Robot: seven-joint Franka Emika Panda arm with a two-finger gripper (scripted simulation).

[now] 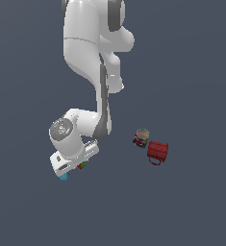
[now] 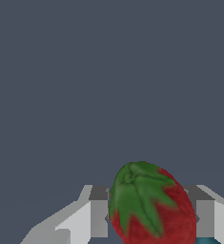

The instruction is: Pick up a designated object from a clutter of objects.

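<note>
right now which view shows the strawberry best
The wrist view: the strawberry fills the lower frame between the gripper fingers, red body and green leafy cap clear. In the exterior view it is only a tiny red-green speck mostly hidden under the hand.

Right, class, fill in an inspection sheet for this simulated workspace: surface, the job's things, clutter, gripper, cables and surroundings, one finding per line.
Surface: plain dark grey-blue floor, flat and unmarked.
Job's thing: small roundish red strawberry with a green leafy cap sits between the two grey fingers; contact cannot be confirmed.
Clutter: cyan toy brick peeks out beneath the hand; small multicoloured can with a grey top and dark-red ribbed box with a handle sit close together, well off toward the exterior view's right.
Gripper: gripper is down over the strawberry, one finger on each side.
Cables: nothing seen.
Surroundings: only the white arm; nothing else seen.
</note>
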